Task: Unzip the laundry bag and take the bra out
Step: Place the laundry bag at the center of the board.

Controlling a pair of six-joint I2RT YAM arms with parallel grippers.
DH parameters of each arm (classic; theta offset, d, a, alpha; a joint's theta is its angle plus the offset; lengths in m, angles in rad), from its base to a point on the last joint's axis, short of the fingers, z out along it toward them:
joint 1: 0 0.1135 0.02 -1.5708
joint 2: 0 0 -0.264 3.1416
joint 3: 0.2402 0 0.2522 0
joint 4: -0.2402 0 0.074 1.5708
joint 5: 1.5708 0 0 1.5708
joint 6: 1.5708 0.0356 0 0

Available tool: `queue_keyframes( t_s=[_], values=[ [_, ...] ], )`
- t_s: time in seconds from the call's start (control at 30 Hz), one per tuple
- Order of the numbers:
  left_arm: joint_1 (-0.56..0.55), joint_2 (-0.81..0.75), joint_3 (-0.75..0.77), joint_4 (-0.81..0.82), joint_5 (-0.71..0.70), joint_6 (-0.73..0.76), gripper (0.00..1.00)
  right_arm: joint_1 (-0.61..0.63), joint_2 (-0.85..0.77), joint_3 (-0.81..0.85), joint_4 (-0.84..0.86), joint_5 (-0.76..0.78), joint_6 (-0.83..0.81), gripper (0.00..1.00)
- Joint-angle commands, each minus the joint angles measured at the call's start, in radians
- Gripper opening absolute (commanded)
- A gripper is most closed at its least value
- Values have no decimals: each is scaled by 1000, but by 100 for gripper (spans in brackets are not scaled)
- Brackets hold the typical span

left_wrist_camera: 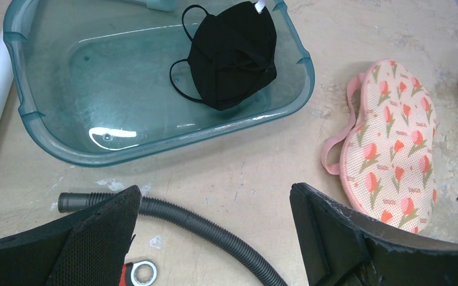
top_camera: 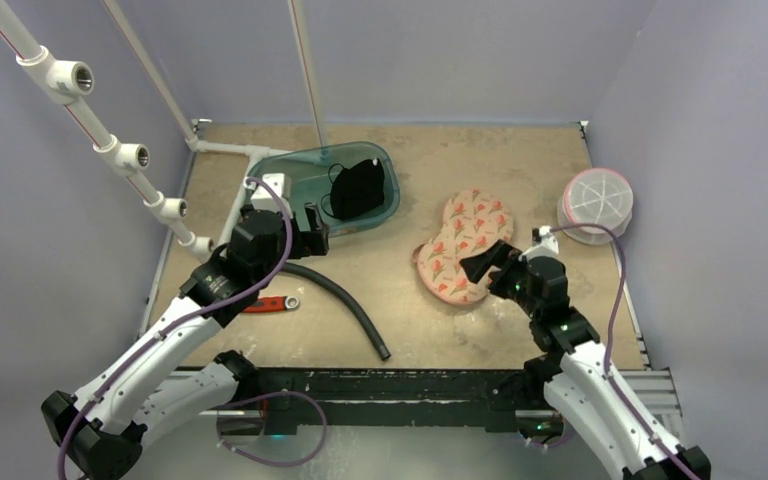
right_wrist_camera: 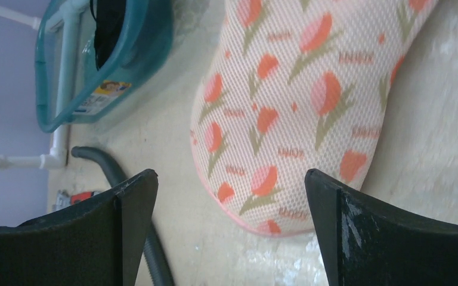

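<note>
Since both pairs of jaws stand spread and empty, the removal step looks done or nearly so. Near the bench's front-left lie a grey hose (top_camera: 345,300) and a red-handled wrench (top_camera: 268,303), out of the way. Mid-bench, the right gripper (right_wrist_camera: 229,182) hovers at the near end of the tulip-print laundry bag (top_camera: 465,245). Beyond, the left gripper (left_wrist_camera: 214,192) faces the teal basin (left_wrist_camera: 155,152) toward the far-left corner. It holds a black strapped garment (top_camera: 357,188), probably the bra. The next move calls for checking the bag, whose zip is not visible. A white mesh tub (top_camera: 595,205) sits by the right edge.
</note>
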Motion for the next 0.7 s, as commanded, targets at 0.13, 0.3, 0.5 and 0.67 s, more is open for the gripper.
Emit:
queue_keyframes(
  t_s=[0.13, 0.3, 0.5, 0.67],
  values=[
    [-2, 9, -2, 42, 27, 8, 94, 0, -268, -215, -32, -14, 355, 96],
    [-1, 21, -7, 58, 55, -4, 94, -2, -292, -227, -58, 100, 416, 95],
    [-1, 38, -3, 60, 97, -4, 93, -2, -18, -197, 90, 135, 409, 95],
    [-1, 17, -5, 53, 79, 8, 93, -1, 131, -142, 141, 213, 361, 96]
  ],
)
